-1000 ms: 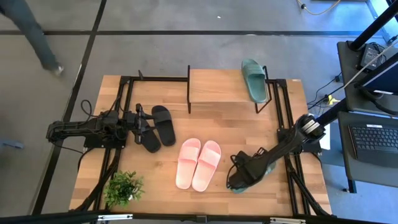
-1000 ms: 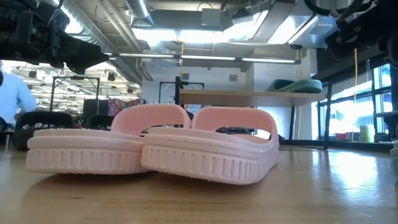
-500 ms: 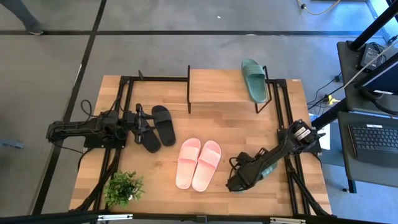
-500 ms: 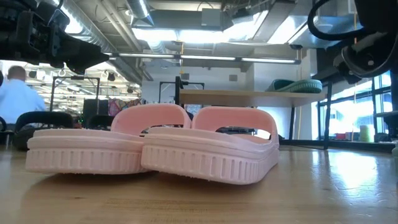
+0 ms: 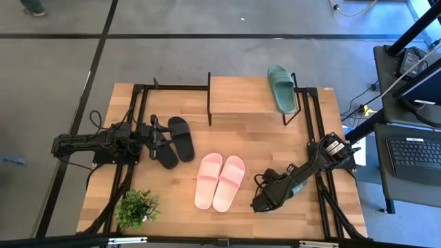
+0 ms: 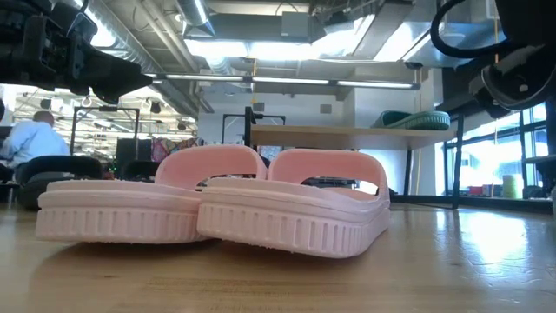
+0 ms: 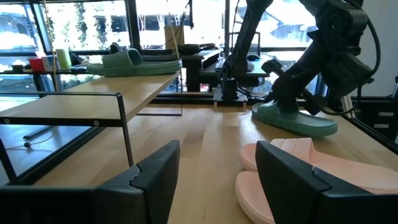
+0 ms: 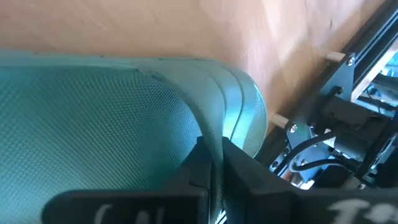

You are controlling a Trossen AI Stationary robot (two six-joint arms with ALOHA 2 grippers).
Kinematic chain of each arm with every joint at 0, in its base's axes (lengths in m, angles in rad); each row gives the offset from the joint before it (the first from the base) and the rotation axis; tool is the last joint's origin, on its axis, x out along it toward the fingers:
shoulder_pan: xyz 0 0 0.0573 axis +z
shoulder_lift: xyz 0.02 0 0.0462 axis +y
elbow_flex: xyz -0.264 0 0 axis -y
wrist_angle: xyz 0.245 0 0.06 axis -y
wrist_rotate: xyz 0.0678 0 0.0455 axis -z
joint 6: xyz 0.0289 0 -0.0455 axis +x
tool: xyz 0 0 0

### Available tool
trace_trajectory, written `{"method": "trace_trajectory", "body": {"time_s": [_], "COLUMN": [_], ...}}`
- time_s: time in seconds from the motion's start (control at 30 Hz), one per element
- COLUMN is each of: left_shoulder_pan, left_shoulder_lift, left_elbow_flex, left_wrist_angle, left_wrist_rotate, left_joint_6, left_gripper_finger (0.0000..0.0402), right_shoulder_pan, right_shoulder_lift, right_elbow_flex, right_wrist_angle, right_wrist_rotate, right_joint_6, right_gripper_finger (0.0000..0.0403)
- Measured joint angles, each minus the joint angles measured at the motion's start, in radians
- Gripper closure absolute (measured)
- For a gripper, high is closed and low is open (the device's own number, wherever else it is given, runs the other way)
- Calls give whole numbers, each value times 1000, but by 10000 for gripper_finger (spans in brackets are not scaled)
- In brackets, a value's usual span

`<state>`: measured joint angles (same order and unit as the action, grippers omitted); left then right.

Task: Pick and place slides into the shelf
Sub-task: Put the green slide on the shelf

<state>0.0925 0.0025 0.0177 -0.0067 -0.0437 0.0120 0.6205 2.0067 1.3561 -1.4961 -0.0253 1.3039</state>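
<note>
Right pincer [image 8: 211, 165] clenched on the raised edge of the second dark green rubber slide [image 8: 112, 118], low at the near right of the wooden tabletop [image 5: 275, 138].

Risk: the bite is thin and at the rim only. On lifting, the soft rubber may flex and peel out, or the slide may swing and hang crooked. That would make it awkward to set beside its mate.

Mate: other green slide [image 5: 281, 87] lies on the light wooden top board of the small black-framed shelf [image 5: 238, 96]. Pink pair [image 5: 219, 181] just left of the right pincer; black pair [image 5: 176, 140] by the left pincer [image 7: 214, 180], which is released and idle.

Views: right wrist view best shows the grip line. Left wrist view shows the slide's sole flat on the tabletop. Low view leaves it out of frame to the right.
</note>
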Motion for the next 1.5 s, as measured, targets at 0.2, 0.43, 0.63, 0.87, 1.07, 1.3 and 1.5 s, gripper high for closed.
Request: {"method": "trace_trajectory", "body": {"time_s": [0.2, 0.43, 0.63, 0.87, 1.07, 1.3, 1.5], "left_shoulder_pan": [0, 0, 0, 0, 0, 0, 0], "left_shoulder_lift": [0, 0, 0, 0, 0, 0, 0], "left_elbow_flex": [0, 0, 0, 0, 0, 0, 0], "left_wrist_angle": [0, 0, 0, 0, 0, 0, 0], "left_wrist_rotate": [0, 0, 0, 0, 0, 0, 0], "left_joint_6": [0, -1, -1, -2, -1, 0, 19], "left_gripper_finger": [198, 198, 198, 198, 198, 198, 198], "right_shoulder_pan": [0, -15, -96, -326, -532, -770, -897], "right_shoulder_lift": [-22, -88, -122, -122, -124, -175, -238], "right_elbow_flex": [126, 358, 507, 667, 766, 725, 594], "right_wrist_angle": [-58, -73, -74, -76, -76, -47, 188], "right_wrist_rotate": [25, 337, 756, 1021, 1091, 989, 933], "right_joint_6": [-136, -330, -713, -1233, -1504, -1652, -1839], "right_gripper_finger": [390, 390, 390, 390, 390, 390, 390]}}
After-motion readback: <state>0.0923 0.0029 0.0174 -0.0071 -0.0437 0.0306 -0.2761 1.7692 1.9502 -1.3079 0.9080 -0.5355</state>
